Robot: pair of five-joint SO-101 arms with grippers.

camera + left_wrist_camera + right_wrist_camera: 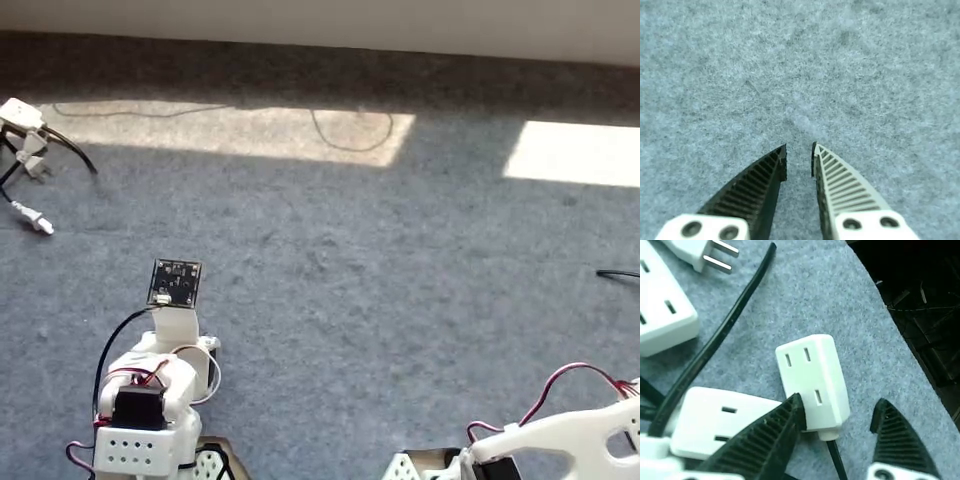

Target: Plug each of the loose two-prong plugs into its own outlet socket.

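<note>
My right gripper (840, 405) is open and straddles the cord end of a white outlet socket block (812, 375) lying on the grey carpet. One black finger (775, 435) touches the block's edge; the other stands clear of it. Beside it lie a second socket block (715, 422) and a third (660, 315), and farther off a loose white two-prong plug (705, 252). My left gripper (798, 150) hangs over bare carpet, fingers slightly apart and holding nothing. In the high view a white outlet block (20, 115) and two loose plugs (35, 165) (35, 222) lie far left.
A thick black cable (725, 325) runs across the carpet between the socket blocks. The carpet's edge (900, 325) drops to a dark area with clutter close to the straddled block. A black cord end (615, 273) shows at the right edge. Open carpet (350, 280) spans the middle.
</note>
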